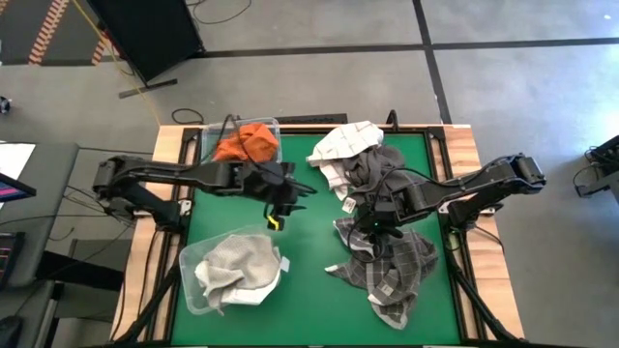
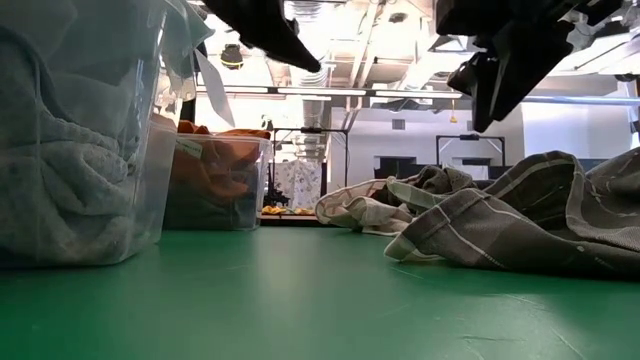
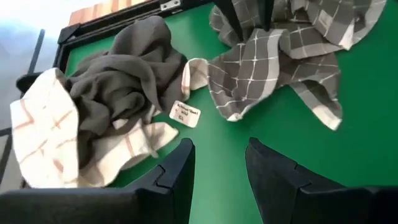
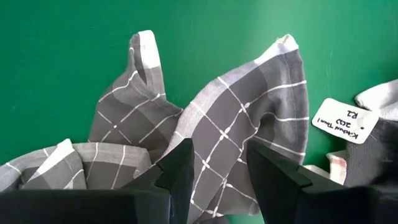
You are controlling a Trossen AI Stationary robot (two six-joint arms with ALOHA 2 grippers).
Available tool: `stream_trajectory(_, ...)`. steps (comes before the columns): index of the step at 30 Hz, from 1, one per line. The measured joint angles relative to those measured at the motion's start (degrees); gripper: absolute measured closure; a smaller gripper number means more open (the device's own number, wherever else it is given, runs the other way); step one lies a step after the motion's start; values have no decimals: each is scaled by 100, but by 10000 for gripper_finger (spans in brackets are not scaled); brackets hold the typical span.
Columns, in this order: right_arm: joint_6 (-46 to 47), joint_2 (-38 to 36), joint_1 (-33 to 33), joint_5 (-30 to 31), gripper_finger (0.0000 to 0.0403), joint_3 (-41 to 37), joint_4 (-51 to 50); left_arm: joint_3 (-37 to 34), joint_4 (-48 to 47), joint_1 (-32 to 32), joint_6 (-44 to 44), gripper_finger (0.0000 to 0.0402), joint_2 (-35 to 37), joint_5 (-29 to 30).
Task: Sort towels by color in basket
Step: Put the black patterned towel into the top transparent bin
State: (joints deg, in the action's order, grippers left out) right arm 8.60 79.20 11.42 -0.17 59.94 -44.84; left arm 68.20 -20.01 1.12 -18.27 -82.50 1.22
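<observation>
The green worktop (image 1: 309, 232) carries two clear bins on its left side; the far bin (image 1: 244, 141) holds rust-orange towels (image 1: 247, 143), the near bin (image 1: 232, 271) holds a pale cream towel (image 1: 237, 266). On the right side lie the unsorted towels: a white towel (image 1: 343, 143) with thin reddish lines at the far edge, a dark grey towel (image 1: 372, 169) just beside and partly over it, and checked towels (image 1: 387, 266) spread toward the near edge. The left gripper (image 1: 280, 203) hangs above bare worktop between the bins and the heap; its jaws stand apart with nothing between them. The right gripper (image 1: 375, 224) hangs over the checked towels; its jaws are likewise parted and empty, the checked cloth (image 4: 249, 112) lying below them, clear of the fingertips (image 4: 180, 165). A small white label (image 3: 185, 114) lies by the grey towel's edge.
</observation>
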Motion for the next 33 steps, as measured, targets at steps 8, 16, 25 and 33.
stream_trajectory(8,0,0,0,-2,230,0,80,-4,276,169,-357,266,-308,-107)
stream_trajectory(16,0,0,0,-1,230,0,120,-2,335,178,-151,266,-95,-105)
stream_trajectory(25,-2,0,0,0,230,0,127,-2,-599,-356,152,266,364,-100)
stream_trajectory(33,0,0,0,0,229,0,442,-2,-1542,-1019,621,266,945,4)
